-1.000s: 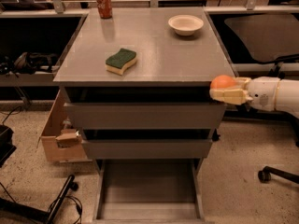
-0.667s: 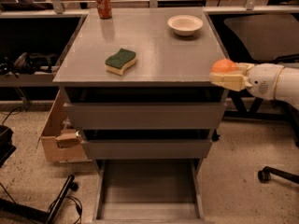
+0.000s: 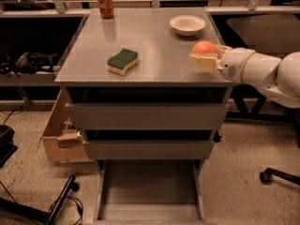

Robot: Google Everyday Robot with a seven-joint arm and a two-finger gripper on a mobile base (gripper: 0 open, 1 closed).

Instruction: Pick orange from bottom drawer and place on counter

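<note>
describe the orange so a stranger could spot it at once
Find the grey counter atop the drawer cabinet and follow its right edge to the robot's gripper. The orange is held in that gripper, in front of the white bowl; it is the only round orange thing, unlike the green sponge or red can.

Pale-yellow hand (image 3: pixel 205 60), mid-right of frame, is gripping the orange (image 3: pixel 204 48), glowing bright orange-red. The tabletop (image 3: pixel 154 36) is looking plain glossy grey. Centre-left, sponge (image 3: pixel 122 61) is showing green top w/ yellow base. Upper right, bowl (image 3: pixel 187 25) is looking off-white; upper left, can (image 3: pixel 105 3) red. Bottom drawer (image 3: pixel 149 191) is showing grey.
</note>
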